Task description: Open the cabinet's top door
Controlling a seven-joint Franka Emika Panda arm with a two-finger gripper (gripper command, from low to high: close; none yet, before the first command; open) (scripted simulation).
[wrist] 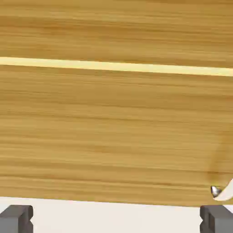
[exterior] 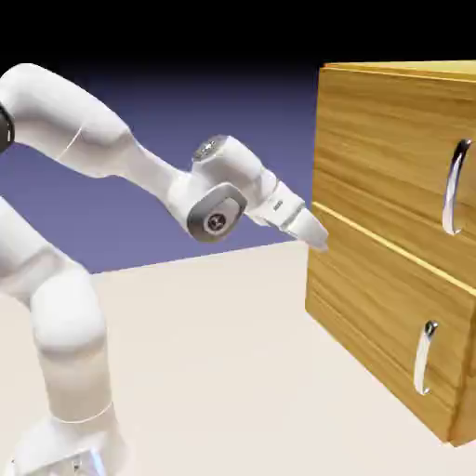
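Note:
The cabinet (exterior: 390,139) of golden striped wood stands at the exterior view's right. Its top door (exterior: 381,158) is flush shut, with a long curved silver handle (exterior: 454,186) near its right side. My gripper (exterior: 318,238) hangs just in front of the cabinet's left front edge, at the height of the seam between the two panels and far left of that handle. In the hand view the wood front (wrist: 116,136) fills the picture, crossed by the pale seam (wrist: 116,66). The gripper (wrist: 116,219) is open, its grey fingertips (wrist: 16,219) wide apart with nothing between them.
The lower panel (exterior: 372,316) carries a shorter silver handle (exterior: 425,358). A silver handle end (wrist: 215,191) shows at the hand view's lower right. The pale table (exterior: 214,372) spreads in front of the cabinet, and my white arm (exterior: 93,139) reaches in from the left.

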